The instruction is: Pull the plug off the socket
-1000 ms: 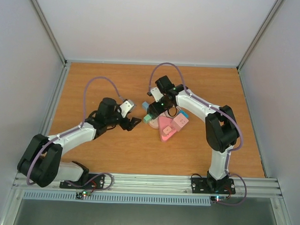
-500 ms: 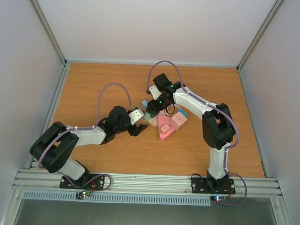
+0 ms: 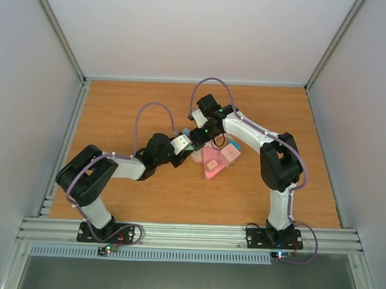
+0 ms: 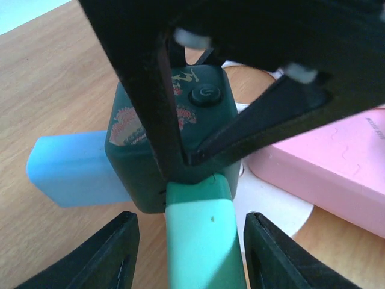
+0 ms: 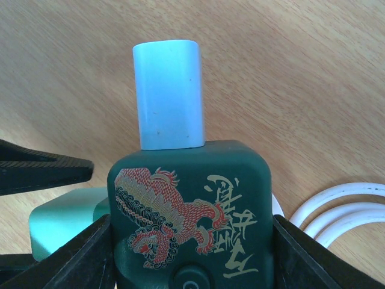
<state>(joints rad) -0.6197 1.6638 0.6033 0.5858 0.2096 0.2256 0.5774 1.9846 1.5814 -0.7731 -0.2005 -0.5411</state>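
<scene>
A dark green cube socket (image 5: 192, 205) with a red dragon print sits between my right gripper's (image 5: 194, 262) fingers, which press on both its sides. A light blue plug (image 5: 168, 93) sticks out of one face and a mint green plug (image 4: 201, 235) out of another. In the left wrist view my left gripper (image 4: 190, 221) straddles the green plug, with a narrow gap showing on each side of it. In the top view the two grippers meet at the table's middle, left (image 3: 186, 153) and right (image 3: 198, 142).
Pink blocks (image 3: 214, 163) lie just right of the socket, one close beside it in the left wrist view (image 4: 337, 168). A white cable (image 5: 337, 208) coils under and beside the socket. Bare wooden table (image 3: 118, 104) surrounds the cluster, with walls on three sides.
My left arm has swung right and reached in to the socket, and its jaws have narrowed around the green plug. The right gripper has held the socket still.
</scene>
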